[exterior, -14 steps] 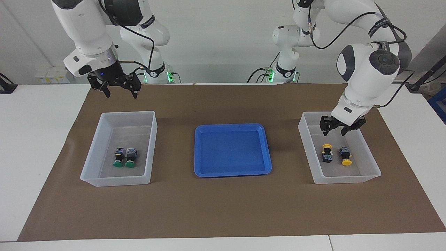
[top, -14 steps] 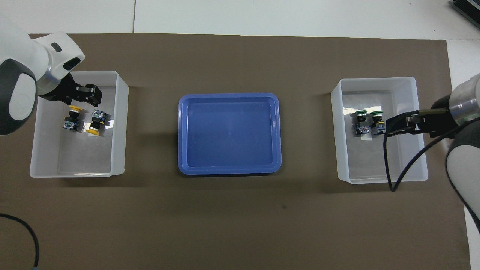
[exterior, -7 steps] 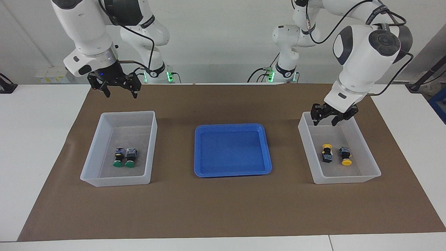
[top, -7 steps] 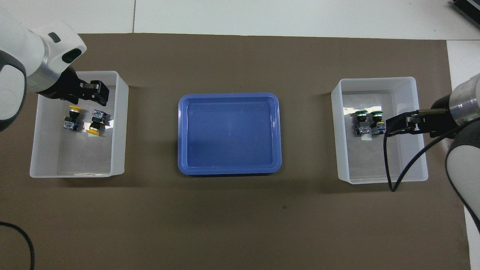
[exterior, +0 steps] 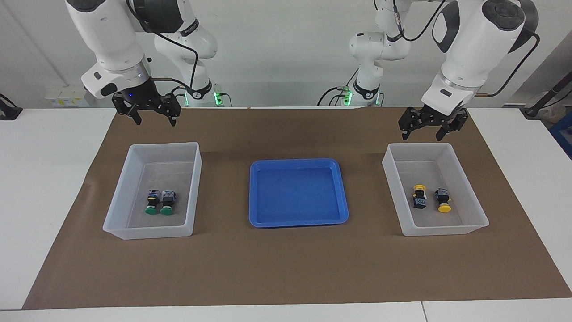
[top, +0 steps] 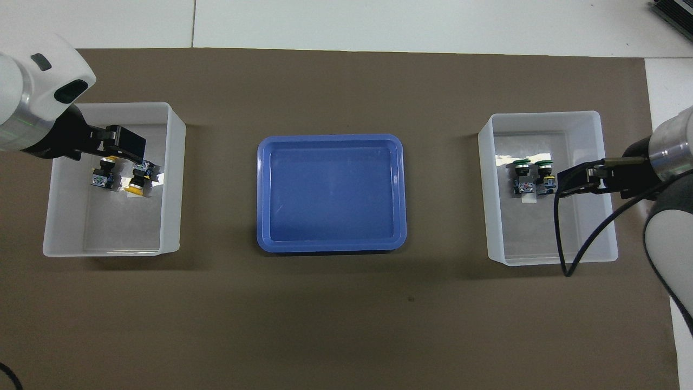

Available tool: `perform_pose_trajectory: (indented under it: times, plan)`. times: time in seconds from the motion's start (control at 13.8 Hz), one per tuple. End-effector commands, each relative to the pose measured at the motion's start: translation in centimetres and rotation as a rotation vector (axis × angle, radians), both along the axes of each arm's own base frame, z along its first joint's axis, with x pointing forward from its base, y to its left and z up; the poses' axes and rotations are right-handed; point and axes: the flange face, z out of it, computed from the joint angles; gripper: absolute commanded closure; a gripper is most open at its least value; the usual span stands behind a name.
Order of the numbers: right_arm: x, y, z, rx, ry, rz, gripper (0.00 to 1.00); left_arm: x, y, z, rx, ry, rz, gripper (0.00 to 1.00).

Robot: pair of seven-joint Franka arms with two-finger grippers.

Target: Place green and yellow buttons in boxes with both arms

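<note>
Yellow buttons [exterior: 431,198] lie in the box [exterior: 469,226] under the wide, empty left gripper [exterior: 426,127]; green buttons [exterior: 160,202] lie boxed below the wide, empty right gripper [exterior: 154,115].

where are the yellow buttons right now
Both yellow buttons lie side by side in the box at the left arm's end, beside the blue tray.

Shallow blue tray [exterior: 298,221] with rounded corners and a raised rim, nothing in it, at the middle of a brown paper mat [exterior: 286,268] (it covers most of the tabletop), white table [exterior: 40,179] showing past the mat's edges
</note>
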Motion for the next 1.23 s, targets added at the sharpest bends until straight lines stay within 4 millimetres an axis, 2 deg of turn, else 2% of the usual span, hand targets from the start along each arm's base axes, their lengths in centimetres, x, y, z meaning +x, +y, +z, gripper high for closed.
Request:
perform_pose_trajectory:
  times: [0.0,1.16]
  plan:
    - [-0.33,-0.31,0.22,0.020,-0.014,0.011,0.00,-0.86,0.57,-0.14,-0.009,0.006,0.005,0.00]
    - [-0.39,-0.22,0.10,0.020,-0.013,0.012,0.00,-1.09,0.33,0.33,-0.011,0.000,0.056,0.00]
